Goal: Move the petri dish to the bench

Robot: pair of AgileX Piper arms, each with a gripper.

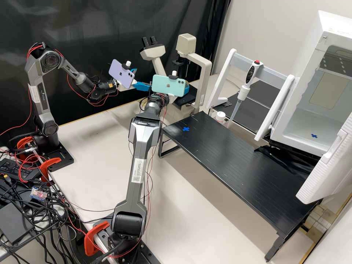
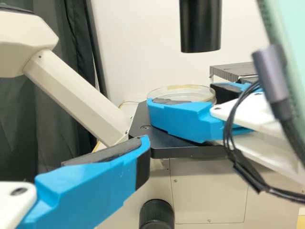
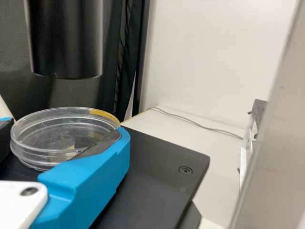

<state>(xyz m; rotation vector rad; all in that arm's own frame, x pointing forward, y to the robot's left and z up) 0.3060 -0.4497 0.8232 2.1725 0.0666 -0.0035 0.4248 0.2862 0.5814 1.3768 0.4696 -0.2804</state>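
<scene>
Right hand (image 1: 187,89) gripping the dish (image 3: 59,136) at the microscope (image 1: 206,69).
The dish sits level between its two blue fingers at the black stage (image 3: 159,160); whether it touches the stage, I cannot tell. The left hand (image 1: 142,78) is open nearby, to the left, above the desk (image 1: 110,126).

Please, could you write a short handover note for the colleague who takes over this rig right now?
Left gripper: open, near the microscope stage.
Right gripper: closed on the petri dish.
Petri dish: at the microscope stage, between the right gripper's fingers; I cannot tell whether it is lifted clear.
Done: the dish is gripped.
Still to do: carry it to the black bench, set it down and release it.
</scene>
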